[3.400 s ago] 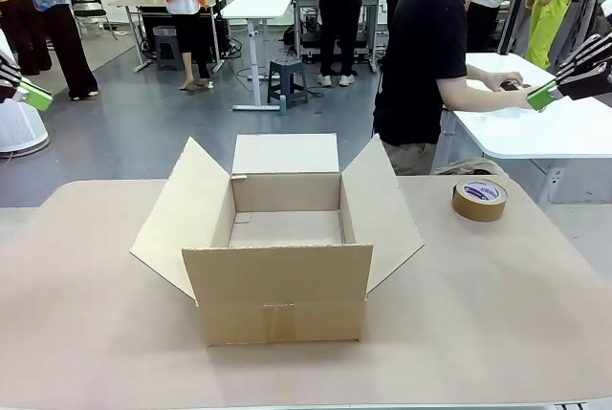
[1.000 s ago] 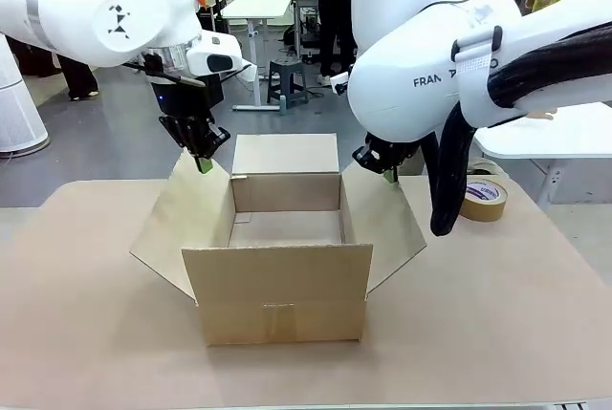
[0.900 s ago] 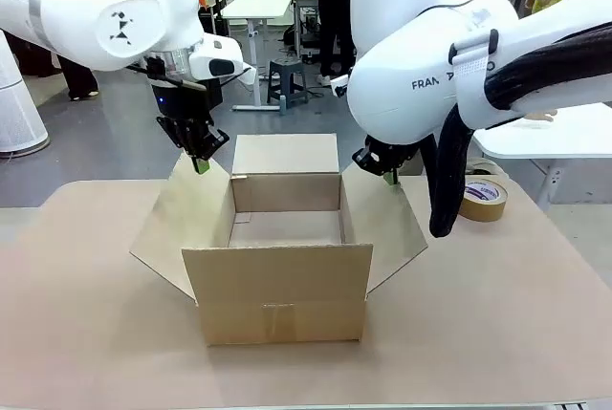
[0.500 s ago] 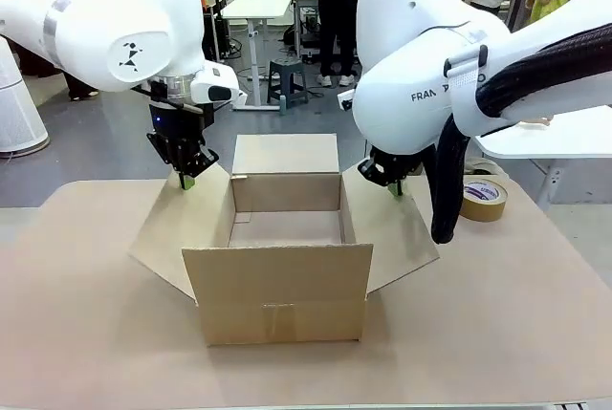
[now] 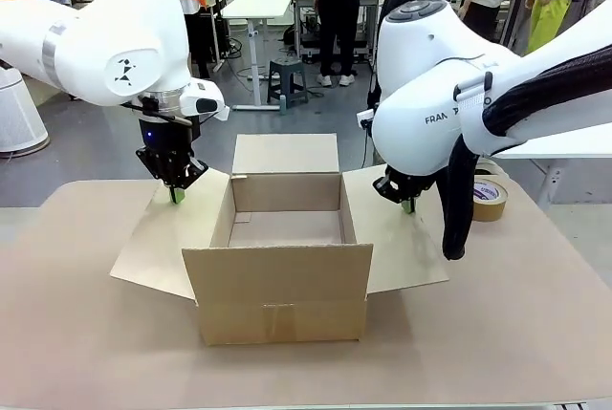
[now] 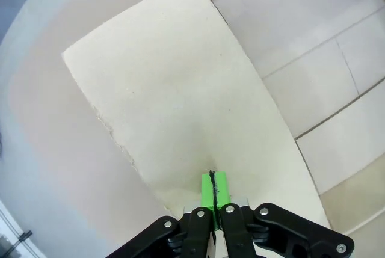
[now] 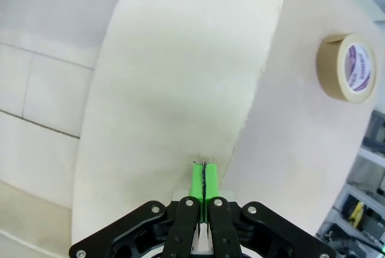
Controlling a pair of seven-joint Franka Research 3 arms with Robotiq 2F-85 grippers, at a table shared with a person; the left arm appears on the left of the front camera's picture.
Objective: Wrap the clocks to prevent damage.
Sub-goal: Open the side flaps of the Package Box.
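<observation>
No clocks are in view. An open cardboard box [image 5: 277,281] stands mid-table with its four flaps spread. My left gripper [image 5: 176,194] is shut with nothing in it, its green tips pressing down on the left flap [image 5: 163,233]. In the left wrist view the closed green pads [image 6: 212,188] touch that flap [image 6: 180,101]. My right gripper [image 5: 409,205] is shut too, tips pressing on the right flap [image 5: 397,238]. The right wrist view shows its closed pads [image 7: 203,180] resting on the flap [image 7: 180,77] near the outer edge.
A roll of brown packing tape [image 5: 486,198] lies on the table right of the box, seen also as the tape roll [image 7: 348,68] in the right wrist view. The tan tabletop [image 5: 497,324] has free room in front. People stand beyond the far edge.
Both arms came in from the sides and lowered onto the side flaps. Over the last second the two flaps were pushed outward and down, from partly raised to nearly flat.
</observation>
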